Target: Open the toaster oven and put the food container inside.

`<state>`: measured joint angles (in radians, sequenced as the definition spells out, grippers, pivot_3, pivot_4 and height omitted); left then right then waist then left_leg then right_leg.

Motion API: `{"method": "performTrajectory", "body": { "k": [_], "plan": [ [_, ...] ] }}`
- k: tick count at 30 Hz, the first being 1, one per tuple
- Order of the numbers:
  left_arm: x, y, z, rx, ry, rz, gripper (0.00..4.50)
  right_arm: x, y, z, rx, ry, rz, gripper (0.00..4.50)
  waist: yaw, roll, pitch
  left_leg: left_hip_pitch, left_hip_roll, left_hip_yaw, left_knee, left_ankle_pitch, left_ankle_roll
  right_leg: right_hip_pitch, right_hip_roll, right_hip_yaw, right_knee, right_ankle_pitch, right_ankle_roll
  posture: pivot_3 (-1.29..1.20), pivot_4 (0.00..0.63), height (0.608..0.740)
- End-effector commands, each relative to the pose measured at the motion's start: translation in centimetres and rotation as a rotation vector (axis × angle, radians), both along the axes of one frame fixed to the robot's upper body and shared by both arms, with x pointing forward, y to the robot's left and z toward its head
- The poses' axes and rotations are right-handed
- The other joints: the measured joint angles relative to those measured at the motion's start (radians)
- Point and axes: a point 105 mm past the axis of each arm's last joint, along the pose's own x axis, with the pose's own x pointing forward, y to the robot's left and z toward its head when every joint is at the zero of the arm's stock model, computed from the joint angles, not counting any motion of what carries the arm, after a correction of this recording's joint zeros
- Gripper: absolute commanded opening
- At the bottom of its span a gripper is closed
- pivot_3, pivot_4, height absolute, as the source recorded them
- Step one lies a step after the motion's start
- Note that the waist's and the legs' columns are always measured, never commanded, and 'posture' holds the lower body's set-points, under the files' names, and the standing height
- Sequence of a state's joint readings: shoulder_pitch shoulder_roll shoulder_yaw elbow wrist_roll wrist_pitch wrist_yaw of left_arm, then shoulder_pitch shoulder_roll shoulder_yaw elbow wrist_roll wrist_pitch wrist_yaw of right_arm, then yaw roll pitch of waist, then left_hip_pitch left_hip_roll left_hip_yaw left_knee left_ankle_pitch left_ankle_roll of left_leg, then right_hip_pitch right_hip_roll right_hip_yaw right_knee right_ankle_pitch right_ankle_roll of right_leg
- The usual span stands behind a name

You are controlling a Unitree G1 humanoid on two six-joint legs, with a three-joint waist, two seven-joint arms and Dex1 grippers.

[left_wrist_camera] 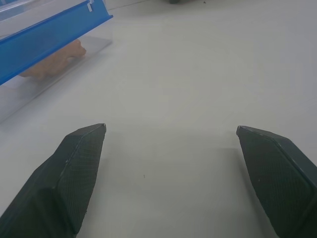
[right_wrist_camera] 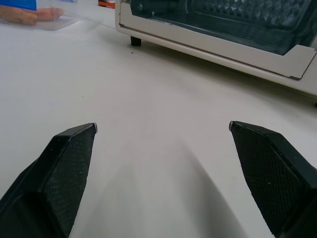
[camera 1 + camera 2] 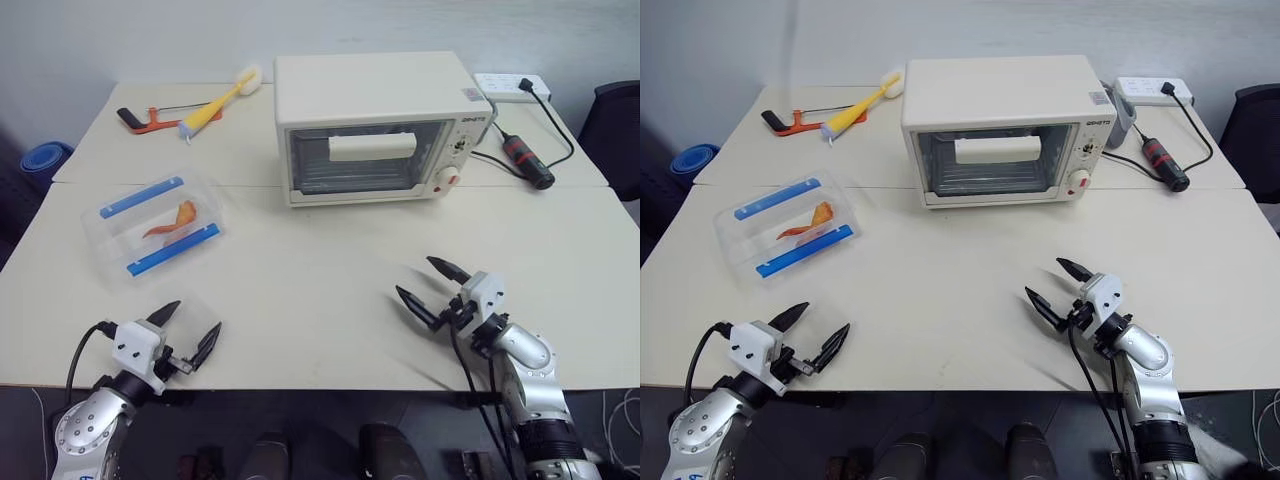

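I read this as the very start: the toaster oven sits at the far middle of the counter with its glass door shut, and the food container lies at the left, well apart from it, orange piece inside. My left pincer hovers near the counter's near edge, just short of the container, spread wide and empty. My right pincer hangs over bare counter nearer the oven, also wide open and holding nothing. Next I'd bring the right one up to the cream bar handle and pull the door down. Small dark lettering marks the oven's upper right panel; I can't read it.
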<state>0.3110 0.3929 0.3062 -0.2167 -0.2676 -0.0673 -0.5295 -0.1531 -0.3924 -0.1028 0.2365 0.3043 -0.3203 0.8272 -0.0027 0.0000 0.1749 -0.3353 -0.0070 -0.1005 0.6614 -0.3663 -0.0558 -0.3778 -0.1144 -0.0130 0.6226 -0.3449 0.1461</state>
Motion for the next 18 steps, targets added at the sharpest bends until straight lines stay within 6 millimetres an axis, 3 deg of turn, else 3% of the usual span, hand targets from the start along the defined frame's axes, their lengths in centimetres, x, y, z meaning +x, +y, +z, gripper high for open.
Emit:
{"method": "performTrajectory", "body": {
  "k": [1,3,7,10,13,18],
  "plan": [
    [0.4,-0.2,1.4,0.002,-0.040,-0.021,4.50,-0.2,0.3,1.3,0.029,-0.033,0.036,4.47,0.000,0.000,0.000,0.000,0.000,0.000,0.000,0.000,0.000,0.000,0.000,0.000,0.000,0.000,0.000,0.00,0.150,0.740],
    [0.9,-0.4,3.4,-0.084,-0.077,-0.068,4.50,0.0,0.6,2.8,0.055,-0.040,0.086,4.47,0.000,0.000,0.000,0.000,0.000,0.000,0.000,0.000,0.000,0.000,0.000,0.000,0.000,0.000,0.000,0.00,0.150,0.740],
    [0.3,-2.4,7.5,-0.259,-0.095,-0.354,4.50,0.8,1.1,6.0,0.072,-0.031,0.183,4.47,-0.003,0.002,0.001,-0.001,0.001,-0.001,0.001,0.000,0.000,0.000,0.000,0.000,0.000,0.000,-0.001,0.00,0.150,0.740],
    [1.4,-3.1,9.7,-0.235,-0.115,-0.440,4.50,2.7,1.6,8.4,0.058,-0.025,0.221,4.47,-0.002,0.005,0.003,-0.001,0.001,-0.001,0.000,0.000,0.000,0.000,0.000,0.000,0.000,0.000,-0.001,0.00,0.150,0.740],
    [2.3,-4.2,11.2,-0.203,-0.139,-0.511,4.50,5.2,1.8,10.4,0.053,-0.041,0.203,4.47,-0.007,0.006,0.003,-0.001,0.000,-0.001,0.001,0.000,0.000,0.000,0.000,-0.001,0.000,0.001,-0.001,0.00,0.150,0.740],
    [2.8,-5.5,11.9,-0.226,-0.116,-0.594,4.50,8.2,1.9,13.5,0.072,-0.101,0.143,4.47,-0.024,0.006,0.004,-0.003,0.001,-0.001,-0.003,0.000,0.000,-0.001,0.000,-0.003,0.000,0.001,-0.001,0.00,0.150,0.740]
  ]
}}
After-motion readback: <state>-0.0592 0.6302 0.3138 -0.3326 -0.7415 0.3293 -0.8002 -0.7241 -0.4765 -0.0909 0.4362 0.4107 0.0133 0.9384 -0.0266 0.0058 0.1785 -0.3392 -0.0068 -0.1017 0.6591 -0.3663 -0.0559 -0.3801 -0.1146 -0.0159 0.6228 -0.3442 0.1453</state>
